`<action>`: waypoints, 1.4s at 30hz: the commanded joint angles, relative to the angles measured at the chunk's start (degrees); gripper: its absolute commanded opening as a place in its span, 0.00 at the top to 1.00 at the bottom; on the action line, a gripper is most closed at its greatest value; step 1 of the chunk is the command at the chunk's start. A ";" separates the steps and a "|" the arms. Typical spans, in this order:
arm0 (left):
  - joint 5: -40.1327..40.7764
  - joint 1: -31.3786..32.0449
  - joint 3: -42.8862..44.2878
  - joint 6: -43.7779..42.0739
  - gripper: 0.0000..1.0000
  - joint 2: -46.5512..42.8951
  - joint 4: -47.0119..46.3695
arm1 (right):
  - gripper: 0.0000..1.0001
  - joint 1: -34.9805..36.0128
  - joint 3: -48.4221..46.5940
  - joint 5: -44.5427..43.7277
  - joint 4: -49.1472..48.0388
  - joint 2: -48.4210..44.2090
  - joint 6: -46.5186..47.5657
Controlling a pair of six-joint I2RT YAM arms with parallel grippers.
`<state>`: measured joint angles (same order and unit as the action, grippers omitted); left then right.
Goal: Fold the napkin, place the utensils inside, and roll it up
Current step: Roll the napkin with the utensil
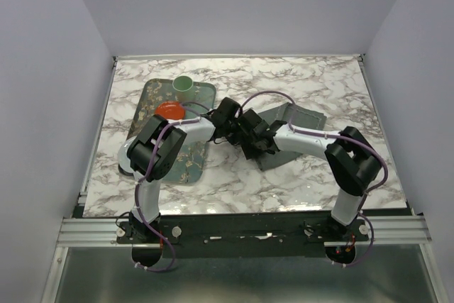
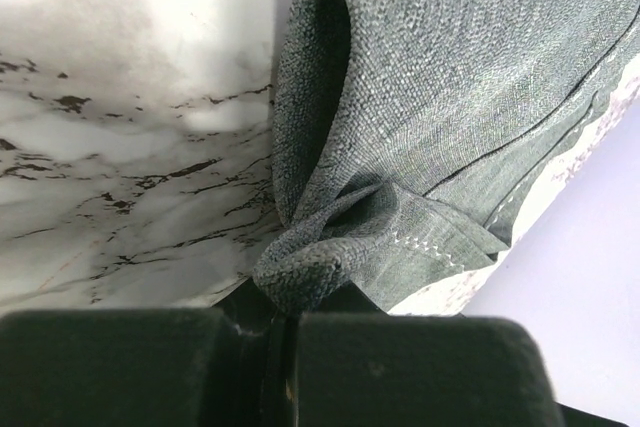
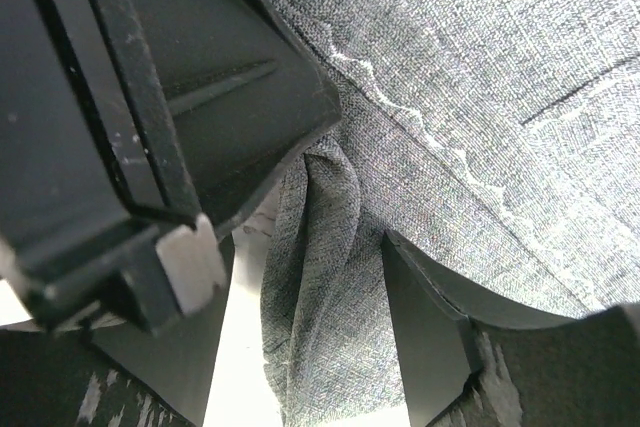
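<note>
The dark grey napkin [image 1: 301,120] lies right of the table's centre, partly under my right arm. In the left wrist view the napkin [image 2: 430,117] is doubled over into a loose loop, and my left gripper [image 2: 285,322] is shut on a bunched corner of it. In the top view the left gripper [image 1: 234,127] meets the right gripper [image 1: 248,140] at the cloth's left end. My right gripper [image 3: 310,267] stands open, with a raised fold of the napkin [image 3: 480,77] between its jaws. The utensils are hidden or out of view.
A green patterned tray [image 1: 145,115] sits at the left of the marble table, carrying a pale green cup [image 1: 184,85] and a red bowl [image 1: 170,111]. My left arm crosses over the tray's right side. White walls enclose the table.
</note>
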<state>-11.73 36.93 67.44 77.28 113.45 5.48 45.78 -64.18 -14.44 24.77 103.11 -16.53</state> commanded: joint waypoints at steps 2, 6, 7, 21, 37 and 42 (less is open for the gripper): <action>-1.28 0.51 -2.58 0.86 1.00 -0.95 0.06 | 0.31 -0.08 0.99 -0.94 0.19 -3.70 0.10; -1.19 0.51 -2.75 1.03 1.00 -1.12 -0.20 | 0.31 -0.08 1.16 -1.21 0.10 -3.62 0.36; -1.19 0.43 -2.75 1.04 1.00 -1.21 -0.20 | 0.31 -0.16 1.08 -1.30 0.10 -3.27 0.54; -1.46 0.16 -3.37 1.12 1.00 -1.83 -0.73 | 0.35 -1.04 2.57 2.04 -3.50 6.40 -0.16; -2.07 -0.45 -4.25 1.13 1.00 -2.71 -1.70 | 0.62 -2.89 6.61 -3.23 -1.92 4.82 -4.91; -2.25 -0.72 -3.46 0.42 1.00 -2.44 -1.61 | 0.78 -3.77 7.23 -2.09 -2.10 4.29 -5.26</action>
<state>-12.53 35.97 64.27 79.94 112.62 0.78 44.34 -61.25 -15.66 18.28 103.04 -18.96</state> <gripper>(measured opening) 0.031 0.283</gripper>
